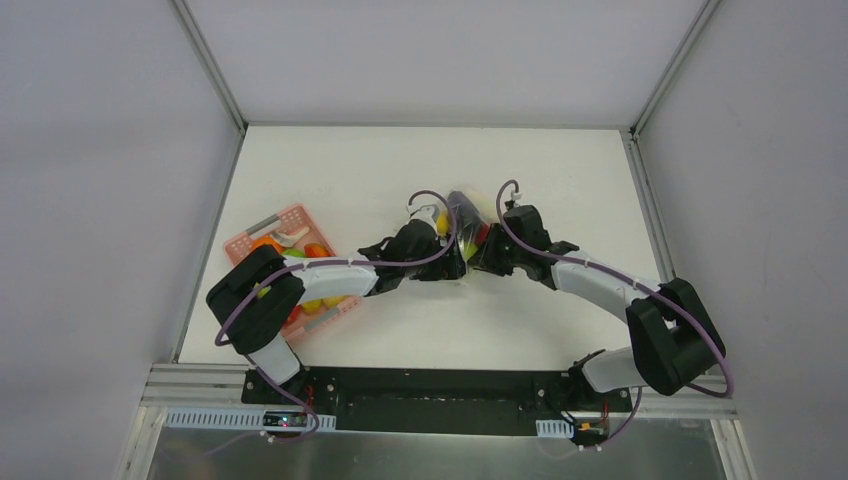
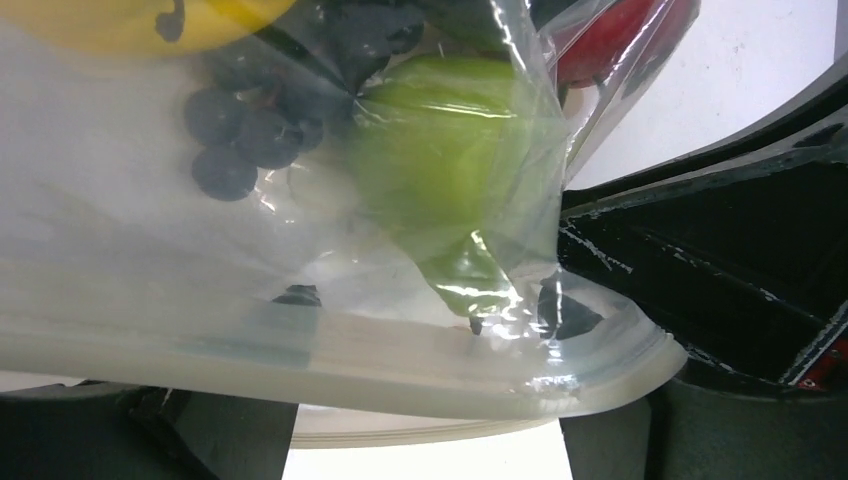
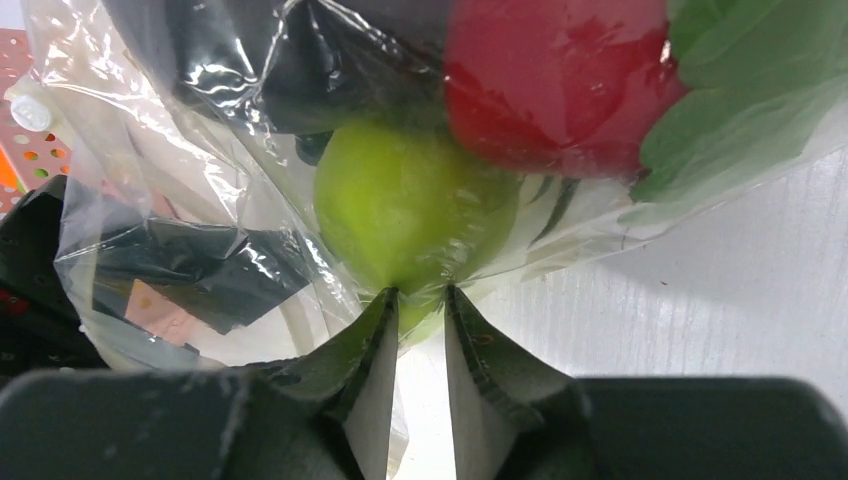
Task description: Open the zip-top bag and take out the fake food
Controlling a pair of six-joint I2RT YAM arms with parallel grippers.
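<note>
- At the bottom edge of the top view the two arm bases sit on a black rail (image 1: 430,385). The left arm (image 1: 330,278) bends in from the lower left and the right arm (image 1: 600,285) from the lower right. Both reach toward the middle of the white tabletop (image 1: 400,165).
- Left of centre, partly under the left arm, a pink basket (image 1: 238,243) holds orange, green and yellow pieces.
- The left claw (image 1: 446,250) stands open. In its wrist view its fingers (image 2: 140,440) are dark shapes in the two lower corners, wide apart. The zip strip (image 2: 350,370) runs across the gap between them.
- The right claw (image 3: 420,298) is nearly closed, its tips a slim gap apart. It is at the bag's edge, just under a yellow-green round piece (image 3: 415,200).
- The zip-top bag (image 2: 130,260) is at the centre of the top view, between the two claws. I cannot tell whether it rests on the tabletop or hangs above it, nor whether the strip is sealed.
- The fake food (image 1: 463,222) is inside the bag.
- A red piece (image 3: 550,85) with a green leaf beside it fills the upper right of the right wrist view.
- A dark bunch (image 2: 235,130) of small round beads sits in the upper left of the left wrist view, and a yellow piece (image 2: 120,20) is at its top edge.
</note>
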